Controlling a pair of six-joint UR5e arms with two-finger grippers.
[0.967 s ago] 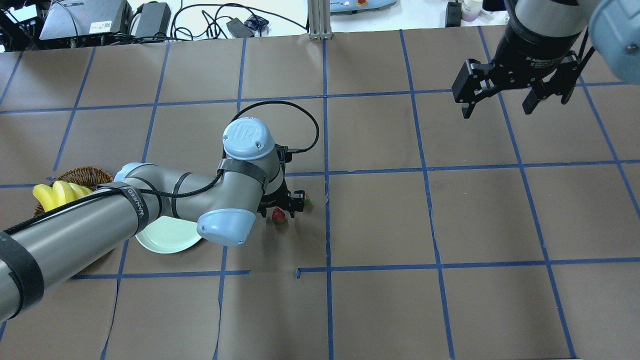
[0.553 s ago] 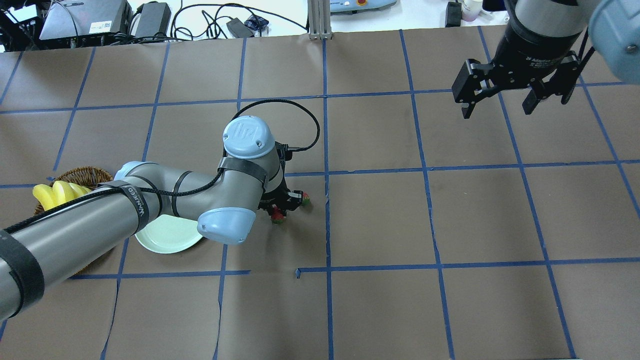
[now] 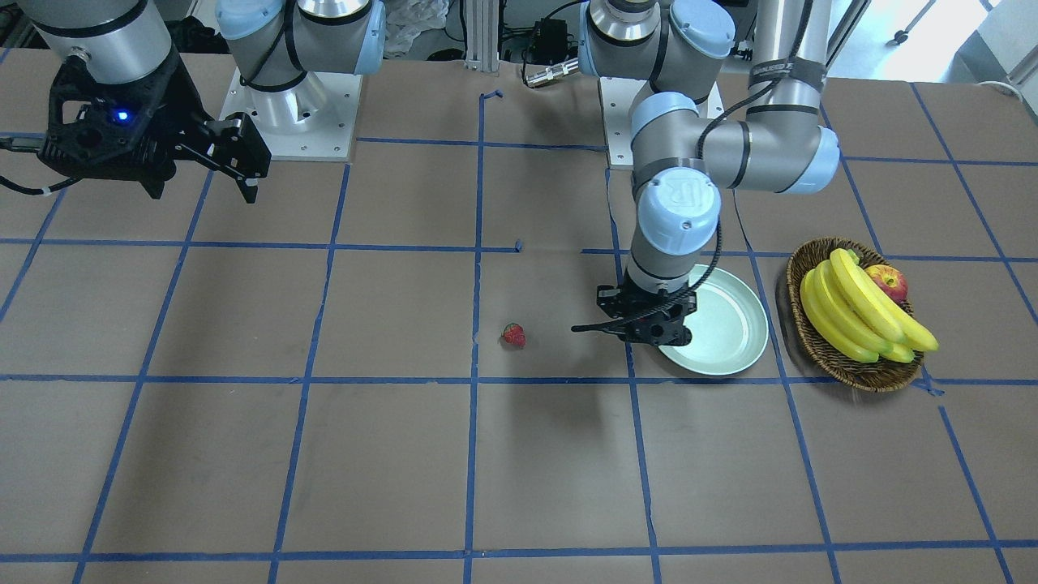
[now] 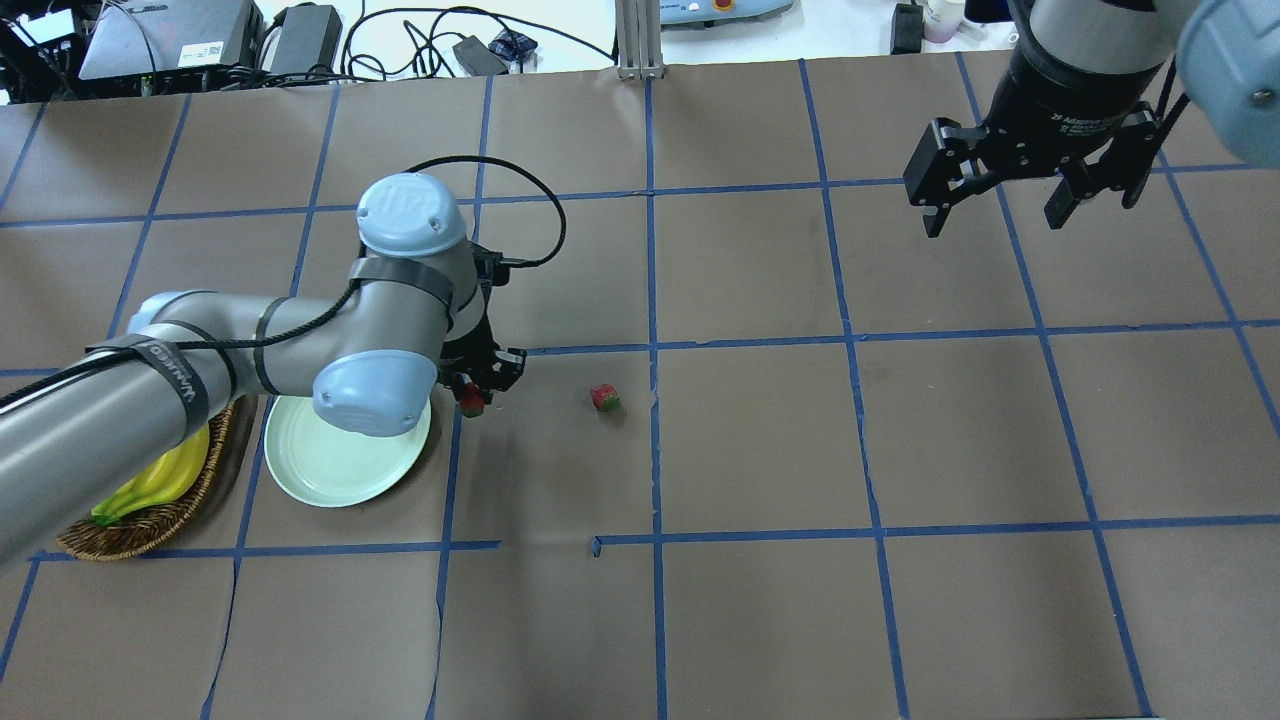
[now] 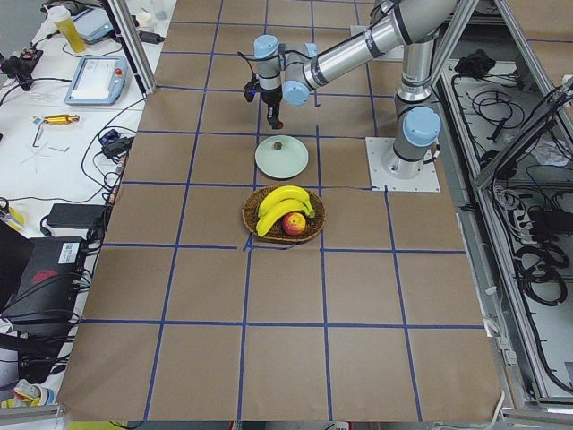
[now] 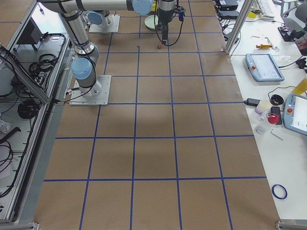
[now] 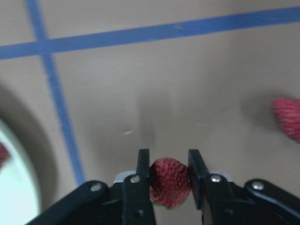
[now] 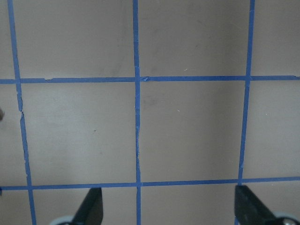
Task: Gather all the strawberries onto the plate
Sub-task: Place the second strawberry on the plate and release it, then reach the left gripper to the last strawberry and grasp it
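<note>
Pinching a strawberry (image 7: 169, 182), the left gripper (image 7: 168, 161) hangs beside the plate (image 4: 340, 472) rim. A second strawberry (image 4: 604, 397) lies farther out, seemingly unobstructed. The right gripper (image 4: 992, 226) gapes empty.

Light bright, even, from overhead; no dim corners. Shadows soft: broad smudge on bench (image 3: 243, 470) just beyond left tool (image 3: 654, 337), away from robot base; fainter one under right tool (image 4: 993, 226). Mild sheen on plate (image 3: 730, 332) beside left tool. Left wrist view soft all over, tape lines (image 7: 140, 33) smeared; strawberry (image 7: 169, 180) in tool's grip sharpest, second strawberry (image 7: 288, 117) off to side blurred, plate edge washed near-white. Right wrist view crisp on bench, fingertips (image 8: 91, 206) dark silhouettes. Side views small, detail at tools too fine to read.
</note>
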